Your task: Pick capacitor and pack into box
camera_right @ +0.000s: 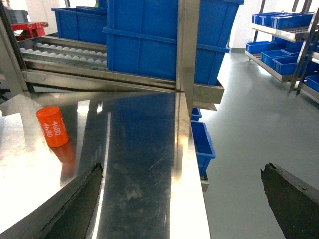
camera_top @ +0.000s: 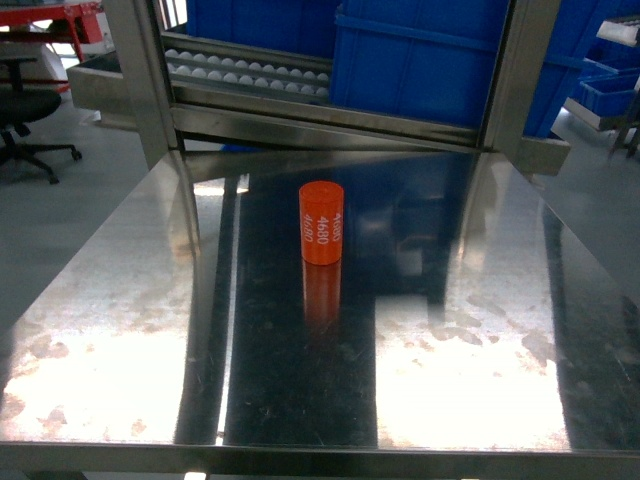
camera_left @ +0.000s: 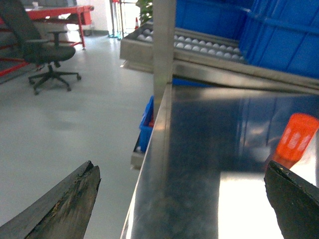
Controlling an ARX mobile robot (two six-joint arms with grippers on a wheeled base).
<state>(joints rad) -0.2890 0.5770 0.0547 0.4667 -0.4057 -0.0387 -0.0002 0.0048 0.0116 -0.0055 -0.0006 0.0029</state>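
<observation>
While both claws stand spread and hold nothing, the orange capacitor [camera_top: 321, 223] stands upright on the steel bench [camera_top: 120, 330], nearer its far edge than its near one. The left gripper [camera_left: 184, 199] hangs over the bench's left edge, the right gripper [camera_right: 182, 199] over its right edge, both well apart from the capacitor.

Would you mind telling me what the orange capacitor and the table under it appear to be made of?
The capacitor looks like matte orange plastic or a plastic sleeve: even colour, white printed "4680", no glare. The table appears to be polished sheet steel, since it mirrors the capacitor and the blue bins behind it and shows scuffs.
</observation>
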